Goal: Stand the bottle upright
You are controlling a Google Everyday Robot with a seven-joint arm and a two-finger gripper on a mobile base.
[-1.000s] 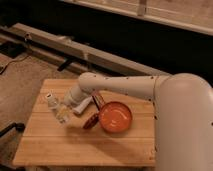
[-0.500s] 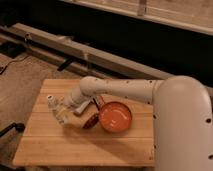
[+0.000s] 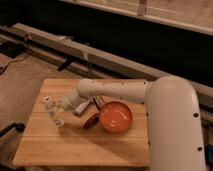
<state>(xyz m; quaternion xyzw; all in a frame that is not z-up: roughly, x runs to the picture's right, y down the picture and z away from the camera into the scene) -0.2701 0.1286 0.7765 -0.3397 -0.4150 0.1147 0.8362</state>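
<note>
Wood table (image 3: 75, 145) fills lower left of frame; its bottom edge is just in view. White arm (image 3: 120, 92) reaches in from the right, its bulky body cropped by bottom edge. Gripper (image 3: 61, 111) sits left of centre, over the table; fingertips hard to make out, blurred into the bottle (image 3: 54, 111). Jaws closed narrow, apparently clamped on bottle. Bottle: small, clear, white cap at upper left, pale label, tilted, lower end near the tabletop; contact with wood unclear. Orange bowl (image 3: 116, 116) right of gripper, dark reddish item (image 3: 91, 121) just beside bowl's left rim, unidentifiable.
</note>
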